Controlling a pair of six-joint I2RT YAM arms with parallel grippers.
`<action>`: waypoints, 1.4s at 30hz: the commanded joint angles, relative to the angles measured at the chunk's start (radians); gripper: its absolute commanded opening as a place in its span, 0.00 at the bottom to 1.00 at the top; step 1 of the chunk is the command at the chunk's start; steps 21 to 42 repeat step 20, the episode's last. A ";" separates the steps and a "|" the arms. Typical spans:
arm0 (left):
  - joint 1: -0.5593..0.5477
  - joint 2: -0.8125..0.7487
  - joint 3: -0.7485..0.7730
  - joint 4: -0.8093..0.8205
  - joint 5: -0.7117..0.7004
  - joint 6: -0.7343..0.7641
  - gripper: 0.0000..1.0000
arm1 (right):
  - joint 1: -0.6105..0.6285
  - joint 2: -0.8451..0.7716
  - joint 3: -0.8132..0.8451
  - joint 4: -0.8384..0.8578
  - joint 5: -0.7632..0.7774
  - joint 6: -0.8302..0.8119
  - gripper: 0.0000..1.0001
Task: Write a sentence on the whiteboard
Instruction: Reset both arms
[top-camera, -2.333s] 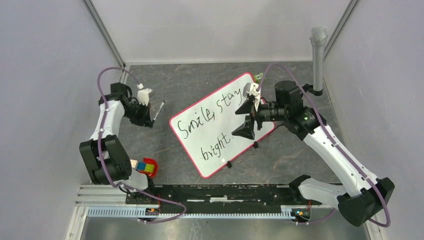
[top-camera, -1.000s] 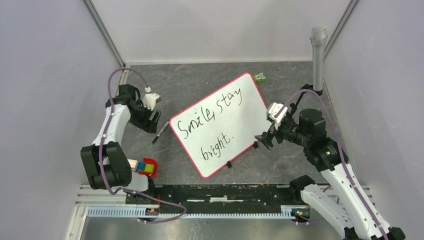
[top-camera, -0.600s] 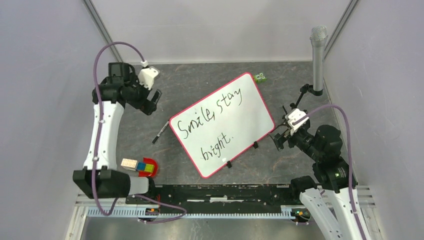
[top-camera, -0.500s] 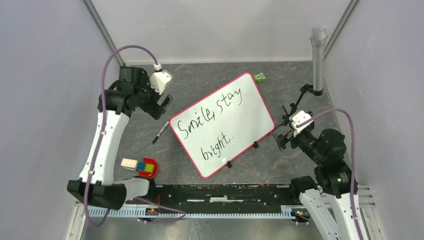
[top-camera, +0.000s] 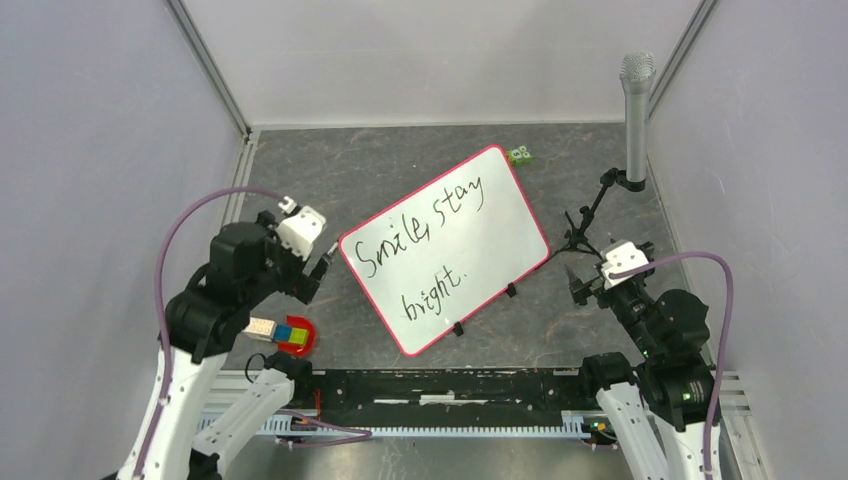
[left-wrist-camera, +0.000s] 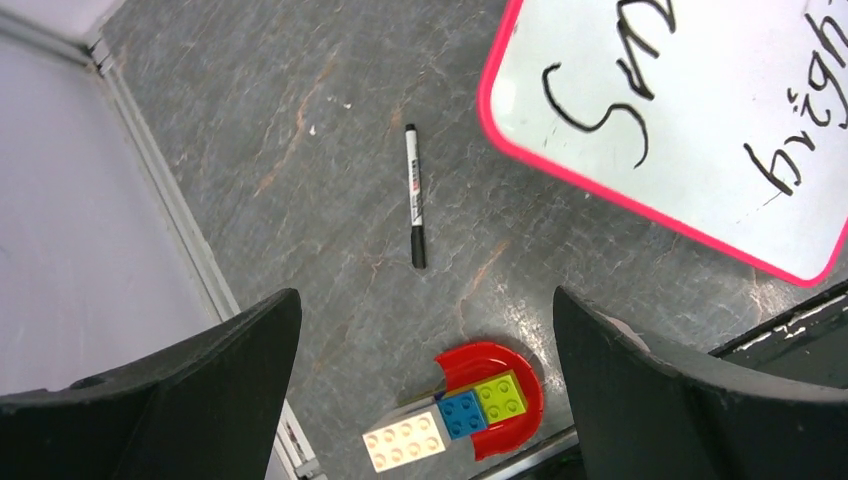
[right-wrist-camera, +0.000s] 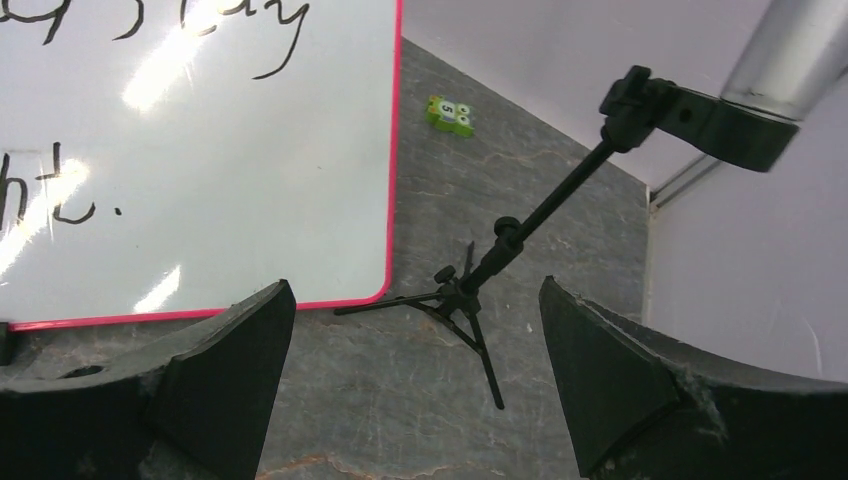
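The whiteboard (top-camera: 470, 265) lies tilted on the dark table, with a thin red-pink frame. The sentence (top-camera: 420, 235) on it reads "Smile, stay bright." in black script on two lines. Parts of the sentence show in the left wrist view (left-wrist-camera: 600, 110) and the right wrist view (right-wrist-camera: 60, 195). A black marker (left-wrist-camera: 415, 195) lies on the table just left of the whiteboard (left-wrist-camera: 700, 120). My left gripper (top-camera: 318, 272) (left-wrist-camera: 425, 300) hangs open above the marker, holding nothing. My right gripper (top-camera: 583, 285) (right-wrist-camera: 415, 285) is open and empty, right of the whiteboard (right-wrist-camera: 200, 150).
A microphone (top-camera: 635, 110) on a black tripod stand (right-wrist-camera: 470, 290) rises at the right. A small green toy (top-camera: 518, 155) (right-wrist-camera: 452, 112) lies beyond the board's far corner. A red dish with bricks (top-camera: 295, 335) (left-wrist-camera: 490, 395) sits at the near left. A black rail (top-camera: 440, 385) runs along the near edge.
Both arms have moved. The right gripper has left the board. The left gripper rose and swung away and back, and the marker stays on the table.
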 joint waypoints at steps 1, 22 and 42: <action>0.035 -0.155 -0.071 0.071 -0.068 -0.083 1.00 | -0.016 -0.067 -0.006 -0.003 0.084 -0.032 0.98; 0.159 -0.691 -0.223 0.165 -0.232 -0.050 1.00 | -0.036 -0.181 -0.022 0.007 0.127 -0.053 0.98; 0.159 -0.691 -0.223 0.165 -0.232 -0.050 1.00 | -0.036 -0.181 -0.022 0.007 0.127 -0.053 0.98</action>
